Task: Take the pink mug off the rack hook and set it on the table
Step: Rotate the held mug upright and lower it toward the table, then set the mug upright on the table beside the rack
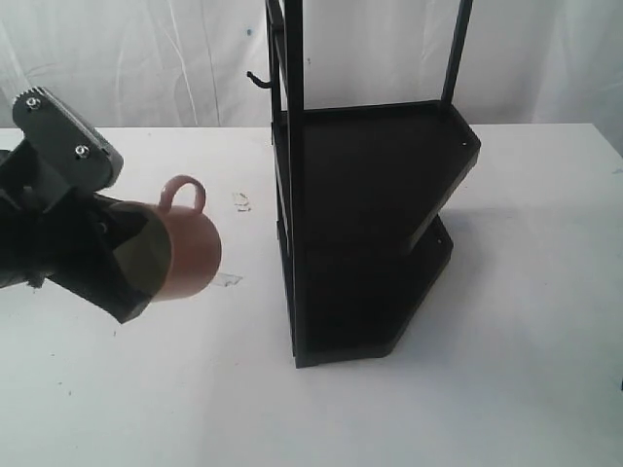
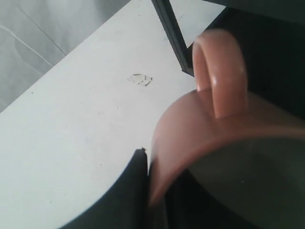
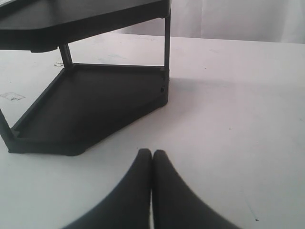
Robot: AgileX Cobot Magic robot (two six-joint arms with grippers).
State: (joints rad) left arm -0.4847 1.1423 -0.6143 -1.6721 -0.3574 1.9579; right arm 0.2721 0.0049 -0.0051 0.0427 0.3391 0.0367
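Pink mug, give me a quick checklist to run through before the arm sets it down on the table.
1. Off the hook: ok. The pink mug hangs clear of the rack hook.
2. Grip: ok. The left gripper is clamped on the mug's rim.
3. Upright: not ok. The mug lies on its side with its handle on top.
4. Gap to the rack: ok. Bare table shows between them.
5. Height above the table: cannot tell.
6. Right gripper: ok. It is shut and empty.
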